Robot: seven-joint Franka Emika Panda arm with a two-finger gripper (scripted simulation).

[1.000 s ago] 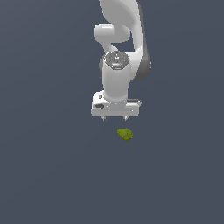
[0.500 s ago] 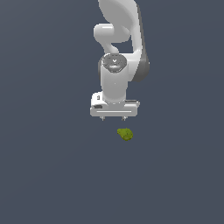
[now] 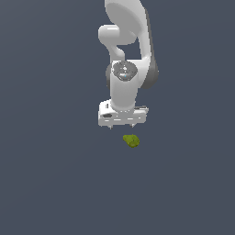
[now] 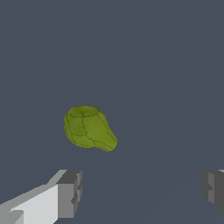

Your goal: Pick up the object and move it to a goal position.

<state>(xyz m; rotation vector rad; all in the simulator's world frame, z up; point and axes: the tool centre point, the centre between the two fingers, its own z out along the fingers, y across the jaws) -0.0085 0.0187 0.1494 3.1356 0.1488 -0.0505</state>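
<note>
The object (image 3: pixel 131 140) is a small lumpy olive-green blob lying on the dark grey floor, just in front of the white arm in the exterior view. It also shows in the wrist view (image 4: pixel 89 127), whole and unobstructed. My gripper (image 3: pixel 121 125) hangs pointing down, above and slightly behind the object and apart from it. Its jaws are spread wide and hold nothing. Both grey fingertips (image 4: pixel 70 194) show in the wrist view, with the object beyond the gap, nearer one finger.
The flat dark grey surface (image 3: pixel 55 174) spreads all round. The white arm (image 3: pixel 126 55) rises behind the gripper. No goal marker shows.
The gripper has moved a little closer to the object and slightly lower. The object has not moved.
</note>
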